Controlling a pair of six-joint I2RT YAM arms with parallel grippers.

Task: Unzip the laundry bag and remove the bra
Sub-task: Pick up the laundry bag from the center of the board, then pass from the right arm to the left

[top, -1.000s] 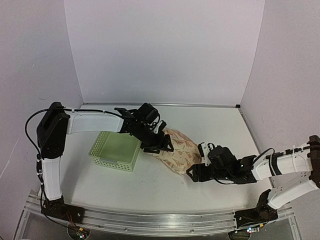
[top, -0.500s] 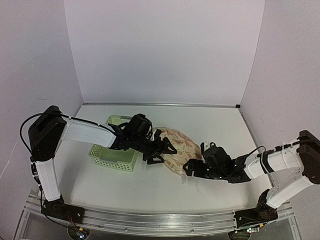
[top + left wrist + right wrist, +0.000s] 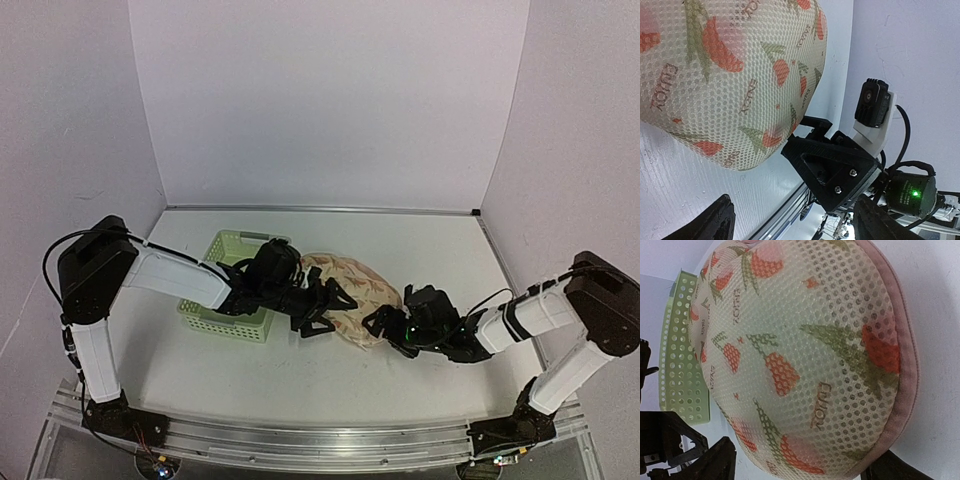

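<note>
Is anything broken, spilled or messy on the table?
No, nothing stands out. The laundry bag lies whole on the table, right beside the green basket, which stands upright. Nothing is spilled. The left gripper and the right gripper are open, one at each side of the bag.

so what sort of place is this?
Likely a lab test cell: blank white walls boxing in the table, an aluminium rail carrying the arm bases, only a laundry bag and basket as props.
</note>
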